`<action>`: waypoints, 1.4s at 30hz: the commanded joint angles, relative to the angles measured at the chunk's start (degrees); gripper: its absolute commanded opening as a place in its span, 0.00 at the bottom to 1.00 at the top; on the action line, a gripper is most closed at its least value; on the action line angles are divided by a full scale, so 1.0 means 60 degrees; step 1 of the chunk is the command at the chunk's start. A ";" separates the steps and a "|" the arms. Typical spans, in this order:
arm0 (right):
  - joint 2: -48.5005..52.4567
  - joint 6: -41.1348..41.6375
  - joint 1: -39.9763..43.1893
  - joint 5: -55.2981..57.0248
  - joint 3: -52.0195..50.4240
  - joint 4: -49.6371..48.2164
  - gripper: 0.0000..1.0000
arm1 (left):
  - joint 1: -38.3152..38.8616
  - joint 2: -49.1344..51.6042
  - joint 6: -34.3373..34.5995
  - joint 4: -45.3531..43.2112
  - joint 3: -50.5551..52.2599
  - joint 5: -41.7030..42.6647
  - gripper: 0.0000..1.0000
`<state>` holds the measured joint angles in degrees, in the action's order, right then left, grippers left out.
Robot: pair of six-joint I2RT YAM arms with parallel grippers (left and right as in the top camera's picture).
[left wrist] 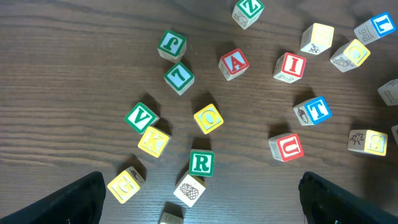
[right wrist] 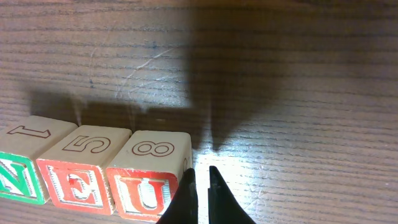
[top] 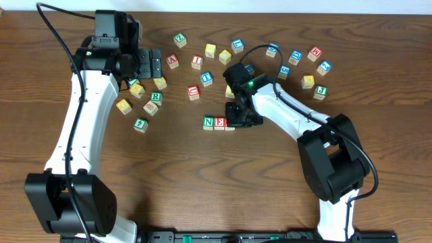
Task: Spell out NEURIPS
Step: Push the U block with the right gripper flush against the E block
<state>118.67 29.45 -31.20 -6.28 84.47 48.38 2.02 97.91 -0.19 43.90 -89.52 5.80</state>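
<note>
Right end effector (right wrist: 200, 173) beside U block (right wrist: 148, 182)

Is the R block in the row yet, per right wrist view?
No, the row runs N block, E block, then ends at the U block, with bare table beyond it.

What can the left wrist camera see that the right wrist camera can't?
Only the left wrist view: loose blocks scattered about, like the green R, red A and blue T. Only the right wrist view: the N, E and U blocks in a row, with the right gripper nearly closed beside the U. Both show letter blocks on the wooden table.
</note>
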 commanded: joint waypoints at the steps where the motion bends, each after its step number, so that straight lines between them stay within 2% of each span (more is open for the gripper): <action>1: 0.0015 -0.0138 -0.0113 -0.0055 -0.0047 -0.0007 0.03 | -0.0022 -0.0219 0.0011 0.0040 -0.0219 -0.0084 0.98; 42: 0.0015 -0.0138 -0.0131 -0.0273 -0.0047 -0.0062 0.04 | -0.0022 -0.0219 0.0011 0.0040 -0.0219 -0.0084 0.98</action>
<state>118.67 29.45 -31.42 -7.31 84.44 48.12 2.02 97.91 -0.19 43.90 -89.52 5.80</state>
